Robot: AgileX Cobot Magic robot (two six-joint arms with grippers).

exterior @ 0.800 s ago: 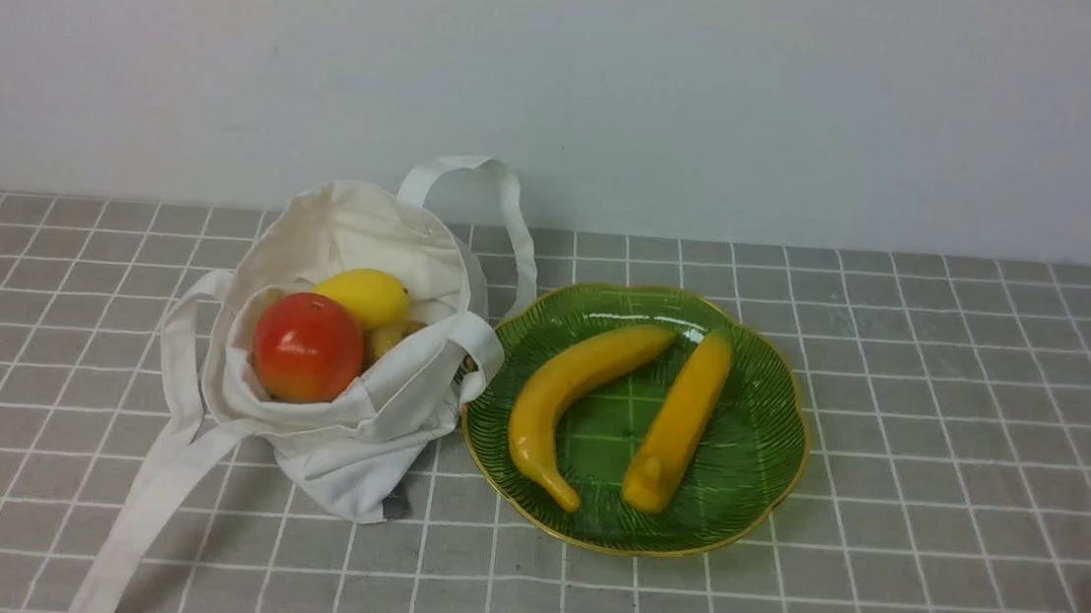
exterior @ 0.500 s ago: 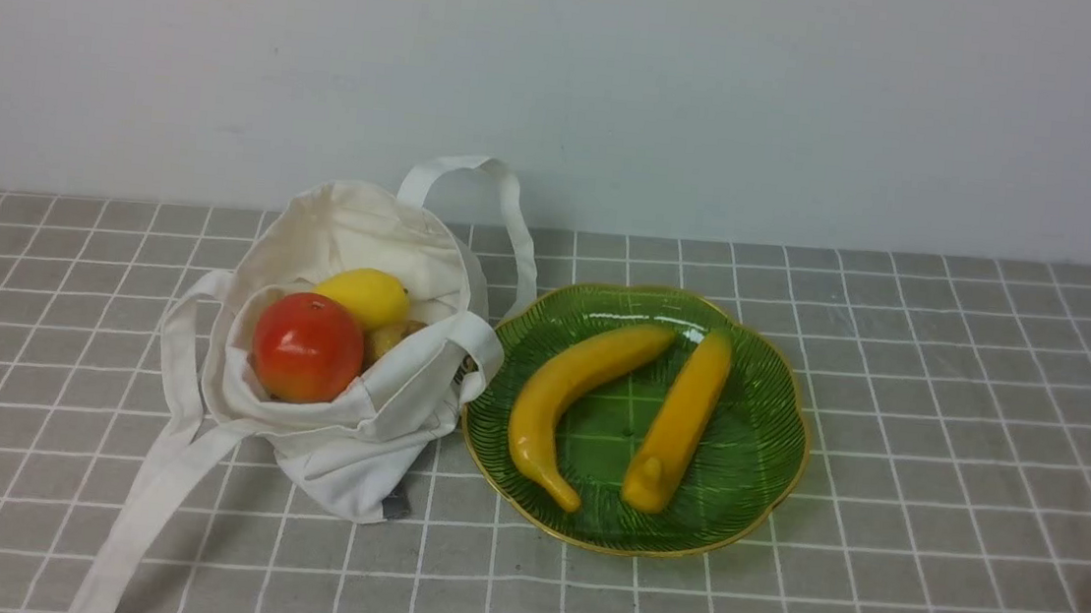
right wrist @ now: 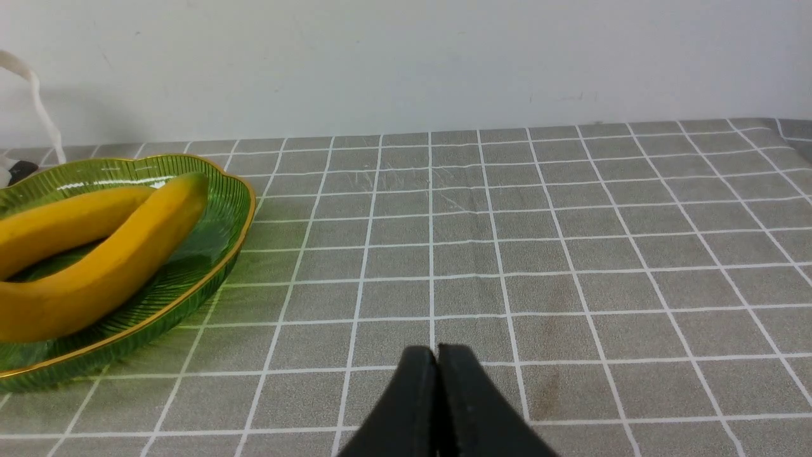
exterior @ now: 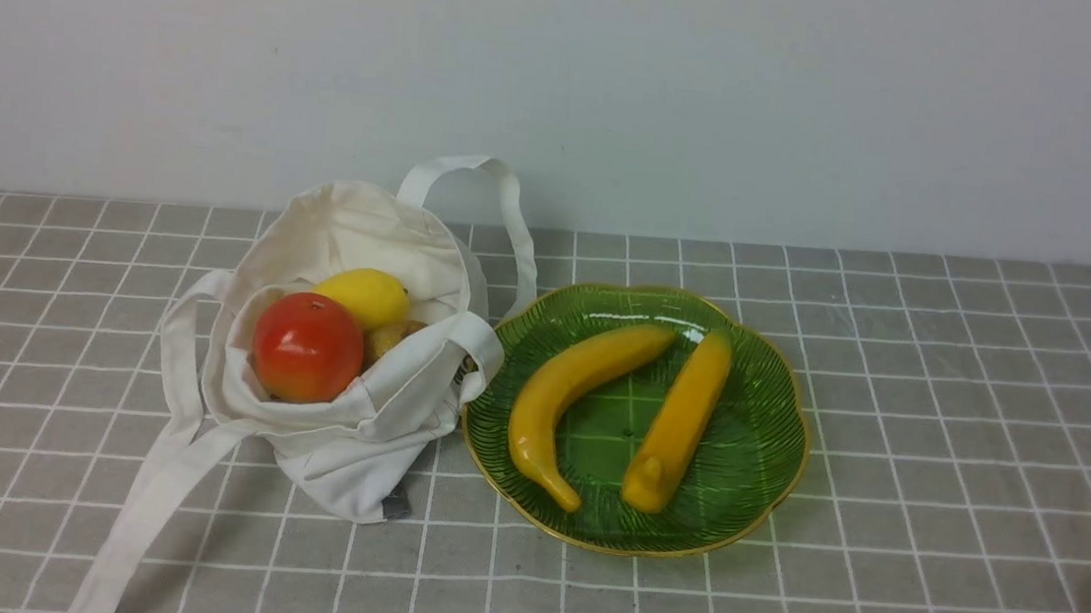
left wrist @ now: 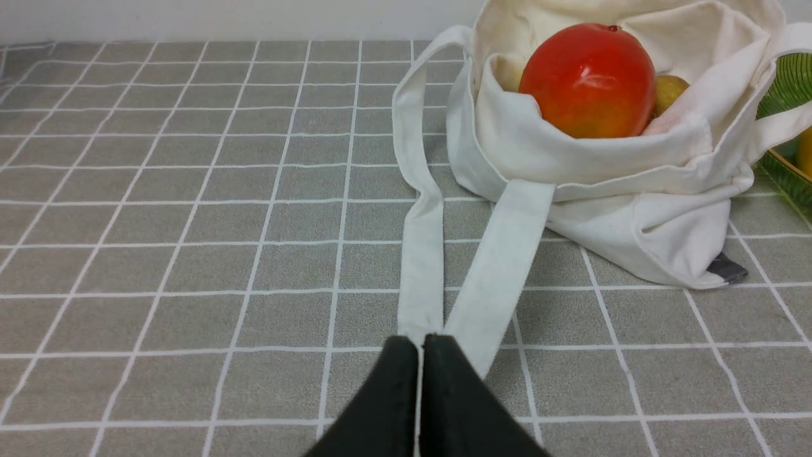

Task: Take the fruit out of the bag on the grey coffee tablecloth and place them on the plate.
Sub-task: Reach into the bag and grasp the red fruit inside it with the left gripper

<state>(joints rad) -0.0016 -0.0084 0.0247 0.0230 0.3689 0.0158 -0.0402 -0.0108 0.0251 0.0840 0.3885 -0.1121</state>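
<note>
The grey coffee tablecloth fills the front view up to the white wall. The plate sits near centre. Two yellow bananas lie on it side by side, not touching.

The bag lies at the plate's 9 o'clock with its mouth open, and its cloth meets the plate rim. One strap handle trails toward 7 o'clock, and a small grey tag shows at the near seam.

Three fruits are in the bag:
- The red-orange fruit is nearest the mouth.
- The lemon is at its 1 o'clock.
- The tan-yellow fruit is at its 3 o'clock, mostly hidden.

Neither hand appears in the front view.

The left hand has its fingers pressed together with nothing visibly gripped. The strap lies on the table, well below its fingertips. The right hand is likewise fully closed and empty, above bare cloth at the plate's 3 o'clock side.
</note>
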